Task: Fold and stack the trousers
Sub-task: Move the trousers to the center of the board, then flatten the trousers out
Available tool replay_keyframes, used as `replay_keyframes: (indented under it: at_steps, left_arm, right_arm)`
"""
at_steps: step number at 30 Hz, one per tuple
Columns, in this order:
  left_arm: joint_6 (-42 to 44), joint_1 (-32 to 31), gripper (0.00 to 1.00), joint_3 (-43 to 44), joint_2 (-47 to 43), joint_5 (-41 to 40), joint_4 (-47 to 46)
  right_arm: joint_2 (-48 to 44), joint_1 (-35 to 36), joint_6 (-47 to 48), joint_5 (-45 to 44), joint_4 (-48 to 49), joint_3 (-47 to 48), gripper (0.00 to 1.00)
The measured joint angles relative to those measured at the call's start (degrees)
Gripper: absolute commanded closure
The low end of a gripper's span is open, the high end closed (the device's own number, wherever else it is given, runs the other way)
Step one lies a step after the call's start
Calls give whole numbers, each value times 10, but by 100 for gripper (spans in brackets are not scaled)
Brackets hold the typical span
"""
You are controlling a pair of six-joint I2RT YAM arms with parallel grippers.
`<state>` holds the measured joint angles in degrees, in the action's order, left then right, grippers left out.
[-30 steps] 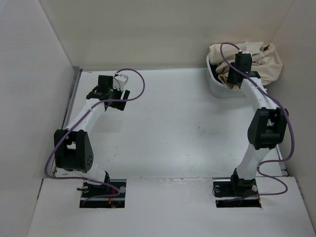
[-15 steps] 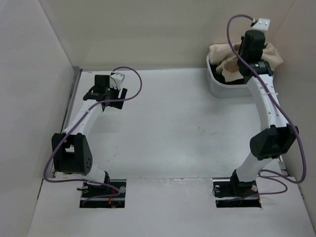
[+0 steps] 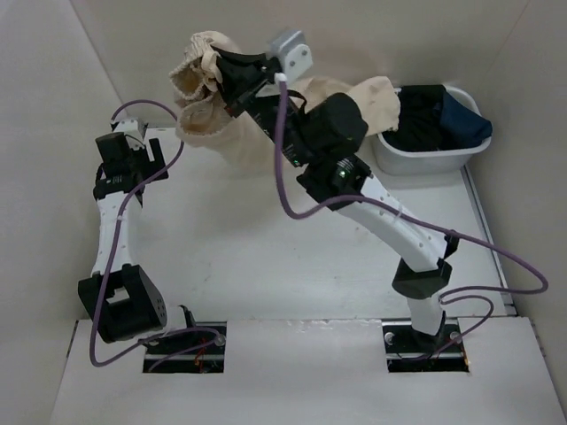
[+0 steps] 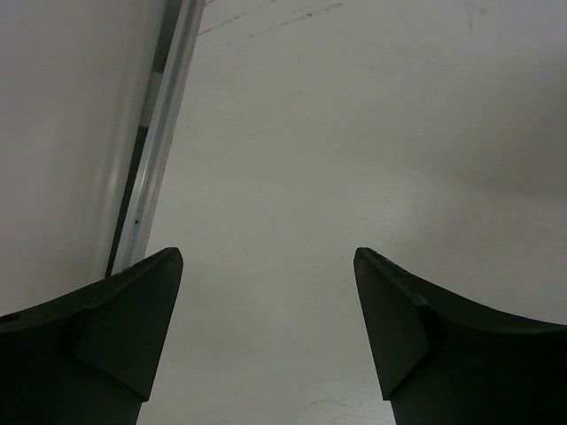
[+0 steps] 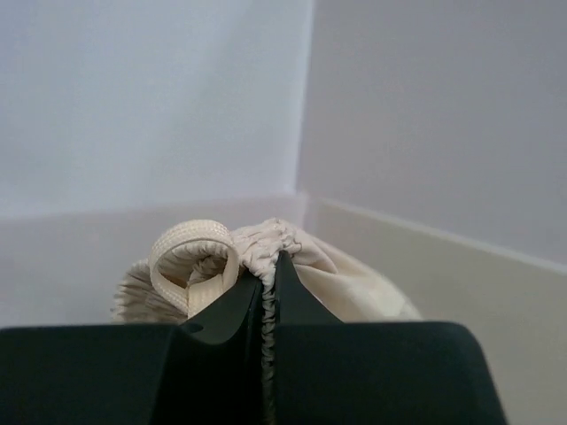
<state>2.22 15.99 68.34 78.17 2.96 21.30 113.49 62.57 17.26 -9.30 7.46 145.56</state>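
Note:
The beige trousers (image 3: pixel 221 124) hang in the air over the back of the table, left of centre, their cloth trailing right towards the basket. My right gripper (image 3: pixel 223 78) is shut on the gathered waistband (image 5: pixel 266 243), with a webbing loop (image 5: pixel 190 252) beside its fingers. At the far left, near the side wall, my left gripper (image 3: pixel 124 173) stands open over bare table; its fingers (image 4: pixel 133 301) hold nothing.
A grey basket (image 3: pixel 425 159) at the back right holds a black garment (image 3: pixel 423 111) and a navy blue one (image 3: pixel 465 119). A metal rail (image 4: pixel 164 115) runs along the left wall. The back wall stands close behind the raised cloth.
My right gripper closed on the trousers in the basket, lifted them out and swung them left across the table. My left arm moved further left towards the wall.

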Motion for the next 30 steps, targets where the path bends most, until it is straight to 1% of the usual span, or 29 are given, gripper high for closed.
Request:
replay_keyframes:
  at_steps: [2,4,6,7,9,10,11,12,13,14,15,16,17,18,19,20,22,23,25,26,28,30]
  left_arm:
    - [-7,-3,21,0,-8,8,-2]
    - [-10,-7,20,0,-11,10,-2]
    - [-12,-12,20,1,-11,13,-3]
    - [-12,-16,20,1,-11,14,-4]
    - [-11,-22,20,1,-11,17,-5]
    - [-9,-26,20,1,-11,18,-5]
    - [-4,-30,20,1,-11,18,-5]
    - [0,-35,20,1,-11,18,-6]
    - [4,-37,20,1,-11,18,-5]
    - [12,-41,20,1,-10,18,-5]
    - [21,-43,20,1,-10,18,-5]
    - [31,-47,21,1,-8,18,-5]
    - [43,-51,21,1,-7,18,-5]
    - [58,-55,21,1,-6,17,-3]
    - [76,-61,21,1,-6,14,0]
    - [95,-71,21,1,-6,12,3]
    - [136,-99,21,-1,-7,6,12]
    - [167,-124,21,-11,-15,-2,17]
    - [210,-176,21,-38,-37,-12,41]
    - [233,-217,22,-55,-53,-13,66]
    - [253,-274,24,-78,-71,-16,98]
    - [269,-363,25,-116,-89,-21,139]
  right_arm:
    - [-26,17,-4,22,33,0,96]
    - [-65,11,-14,26,59,-9,95]
    - [-117,-2,-29,17,79,-62,96]
    - [-169,-22,-55,0,107,-135,96]
    - [-227,-47,-93,-28,121,-221,95]
    - [-261,-68,-122,-47,139,-287,94]
    - [-300,-90,-160,-71,136,-371,92]
    - [-328,-114,-190,-95,130,-434,87]
    - [-337,-132,-212,-109,124,-471,81]
    - [-346,-155,-238,-120,116,-521,65]
    - [-361,-180,-259,-120,102,-585,52]
    - [-372,-207,-282,-118,76,-643,33]
    - [-377,-228,-295,-113,59,-677,22]
    - [-381,-269,-311,-104,18,-730,17]
    - [-380,-301,-328,-96,-14,-756,10]
    - [-379,-354,-347,-85,-68,-786,10]
    - [-381,-419,-375,-77,-127,-802,9]
    - [-386,-456,-389,-76,-154,-809,9]
    - [-410,-494,-409,-76,-181,-825,11]
    - [-428,-497,-417,-74,-190,-834,11]
    - [-439,-483,-426,-67,-191,-838,11]
    - [-418,-452,-437,-61,-185,-837,11]
